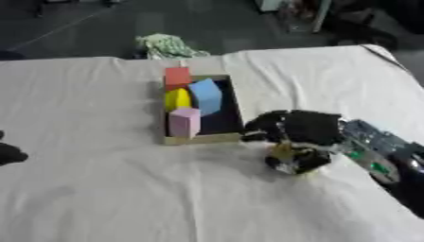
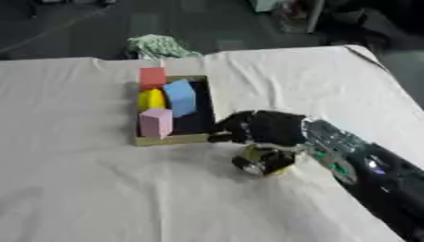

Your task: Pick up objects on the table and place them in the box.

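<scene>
At the centre of the frame an open box is set on the white-covered table, and four blocks are already stood inside it along its left side: a red block at the far end, a yellow block below it, a blue block beside that, and a pink block nearest the front wall. Just to the lower right of the box, the right hand is seen bent down over a small yellowish object, with its fingers stretched out, not curled round it, apparently so that it can be lifted and carried the short way into the free right side of the box. A dark shape at the left edge is probably the left hand; whether it is clenched cannot be told. A crumpled green cloth lies beyond the table's far edge.
</scene>
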You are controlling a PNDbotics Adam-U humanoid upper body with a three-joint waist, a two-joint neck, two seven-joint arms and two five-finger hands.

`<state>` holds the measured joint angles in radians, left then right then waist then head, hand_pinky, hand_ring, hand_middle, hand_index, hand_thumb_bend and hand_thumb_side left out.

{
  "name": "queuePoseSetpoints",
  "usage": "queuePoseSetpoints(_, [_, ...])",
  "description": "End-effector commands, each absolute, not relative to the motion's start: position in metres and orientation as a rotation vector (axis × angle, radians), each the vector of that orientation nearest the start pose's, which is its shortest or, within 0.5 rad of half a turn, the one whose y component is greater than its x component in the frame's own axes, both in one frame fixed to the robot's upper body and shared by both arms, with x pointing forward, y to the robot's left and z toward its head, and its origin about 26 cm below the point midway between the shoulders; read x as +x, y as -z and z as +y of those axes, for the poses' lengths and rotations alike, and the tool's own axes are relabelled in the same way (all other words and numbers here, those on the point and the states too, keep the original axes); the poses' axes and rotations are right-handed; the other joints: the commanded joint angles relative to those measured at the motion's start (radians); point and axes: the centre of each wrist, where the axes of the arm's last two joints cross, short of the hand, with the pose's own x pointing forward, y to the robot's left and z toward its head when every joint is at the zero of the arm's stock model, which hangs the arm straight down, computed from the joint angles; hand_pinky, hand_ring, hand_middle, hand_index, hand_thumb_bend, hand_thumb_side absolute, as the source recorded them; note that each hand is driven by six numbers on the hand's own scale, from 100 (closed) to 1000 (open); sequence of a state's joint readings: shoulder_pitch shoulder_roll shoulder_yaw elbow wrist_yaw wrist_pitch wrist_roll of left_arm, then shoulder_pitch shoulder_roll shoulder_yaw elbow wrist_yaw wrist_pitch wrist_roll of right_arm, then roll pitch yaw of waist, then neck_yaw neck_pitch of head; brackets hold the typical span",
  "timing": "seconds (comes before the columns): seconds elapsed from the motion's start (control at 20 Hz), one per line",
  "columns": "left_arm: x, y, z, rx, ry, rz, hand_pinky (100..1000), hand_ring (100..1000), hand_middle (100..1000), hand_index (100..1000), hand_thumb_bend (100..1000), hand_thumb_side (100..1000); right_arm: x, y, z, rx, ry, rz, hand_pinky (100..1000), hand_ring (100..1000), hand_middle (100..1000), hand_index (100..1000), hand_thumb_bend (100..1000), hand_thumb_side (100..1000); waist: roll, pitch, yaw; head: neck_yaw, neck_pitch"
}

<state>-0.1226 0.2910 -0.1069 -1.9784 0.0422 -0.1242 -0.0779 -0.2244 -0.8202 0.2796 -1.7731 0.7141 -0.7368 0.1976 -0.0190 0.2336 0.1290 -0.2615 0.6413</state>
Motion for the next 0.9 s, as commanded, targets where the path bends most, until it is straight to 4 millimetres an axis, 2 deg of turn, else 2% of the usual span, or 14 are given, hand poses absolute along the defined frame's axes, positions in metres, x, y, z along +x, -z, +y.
queuePoseSetpoints(0.05, [0.278, -0.144, 0.249, -0.031, 0.481, -2.19, 755, 642, 594, 802, 100, 566, 0.285, -0.194, -0.311, 0.582, 2.529, 2.183, 859, 914, 930, 1000, 100, 268, -0.001, -0.017, 0.001, -0.007, -0.002])
queuePoseSetpoints(0.3, [0.278, -0.144, 0.25, -0.026, 0.479, -2.189, 755, 643, 594, 802, 100, 565, 0.279, -0.205, -0.315, 0.565, 2.651, 2.192, 857, 911, 934, 1000, 100, 287, -0.001, -0.019, -0.002, -0.007, -0.004])
queuePoseSetpoints(0.6, [0.278, -0.143, 0.25, -0.026, 0.477, -2.189, 755, 643, 594, 803, 100, 565, 0.28, -0.209, -0.317, 0.679, 2.71, 2.126, 860, 920, 950, 1000, 100, 264, 0.001, -0.02, -0.004, -0.009, -0.006])
queuePoseSetpoints(0.65, [0.278, -0.143, 0.25, -0.025, 0.476, -2.188, 755, 642, 594, 803, 100, 565, 0.28, -0.208, -0.318, 0.705, 2.721, 2.111, 861, 922, 953, 1000, 100, 224, 0.001, -0.02, -0.004, -0.01, -0.006])
queuePoseSetpoints(0.75, [0.278, -0.143, 0.251, -0.024, 0.476, -2.188, 755, 642, 595, 803, 100, 565, 0.282, -0.205, -0.32, 0.76, 2.752, 2.075, 861, 923, 957, 1000, 100, 279, 0.001, -0.019, -0.004, -0.011, -0.006])
queuePoseSetpoints(0.9, [0.278, -0.143, 0.25, -0.023, 0.476, -2.187, 756, 643, 595, 803, 100, 567, 0.286, -0.197, -0.327, 0.848, 2.805, 2.011, 863, 928, 966, 1000, 100, 315, 0.0, -0.019, -0.003, -0.011, -0.007])
